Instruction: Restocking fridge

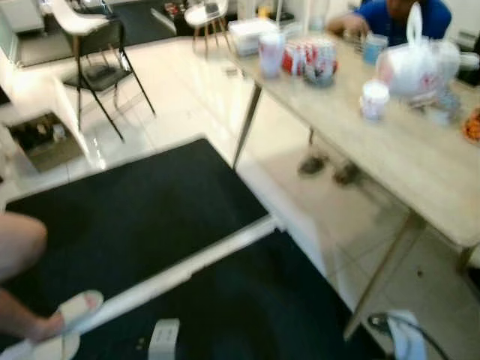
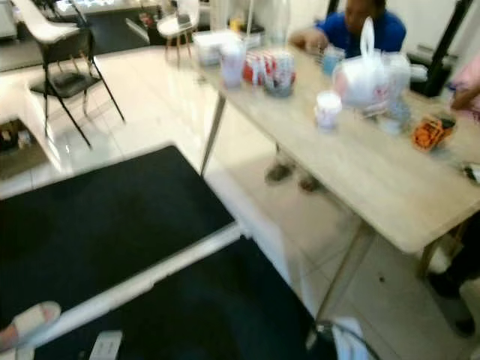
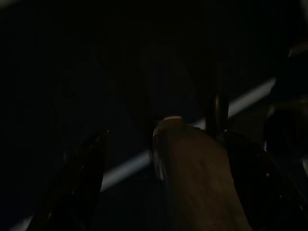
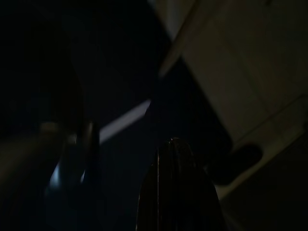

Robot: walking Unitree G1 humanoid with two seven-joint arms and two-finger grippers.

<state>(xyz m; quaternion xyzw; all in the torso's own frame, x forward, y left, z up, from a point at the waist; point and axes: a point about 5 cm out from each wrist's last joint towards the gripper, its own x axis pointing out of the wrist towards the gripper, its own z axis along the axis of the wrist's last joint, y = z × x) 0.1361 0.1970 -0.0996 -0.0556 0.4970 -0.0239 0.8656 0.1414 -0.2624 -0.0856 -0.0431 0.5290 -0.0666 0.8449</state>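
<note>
- The step in hand appears to be the walk toward the desk [image 2: 390, 187], where the goods for the fridge wait; no fridge is in sight, so the restocking itself is judged not yet begun.
- To do this step well, the robot should go along the black mat [image 1: 135, 217] and the light tile floor [image 1: 187, 90], then stop squarely before the near long edge of the desk, with the cans in front of it.
- It should keep apart from the sandalled foot [image 1: 64, 322] of a person at the near left, and from the desk leg [image 2: 341, 277] at the near right.
- The pictures are blurred, so the aim at the goods should be checked again once the robot stands quiet.
- The left end effector [image 3: 159, 192] hangs in the dark; its black fingers [image 3: 82, 178] stand wide apart, released, and hold nothing.
- The right end effector [image 4: 175, 187] hangs idle too; I cannot tell if it is released or clenched.
- Count on the desk: one group of red and white cans [image 2: 268, 69] at the far end, number not clear; one tall pale cup [image 2: 232, 61] just left of them; one small white cup [image 2: 328, 109]; one white plastic bag [image 2: 369, 75]; one orange item [image 2: 427, 133] at the right.
- One person in blue [image 2: 360, 30] sits at the far side.
- Three chairs: a black-framed chair [image 1: 94, 60] at the far left, a white chair just behind it and another white chair [image 1: 206, 19] further back.
</note>
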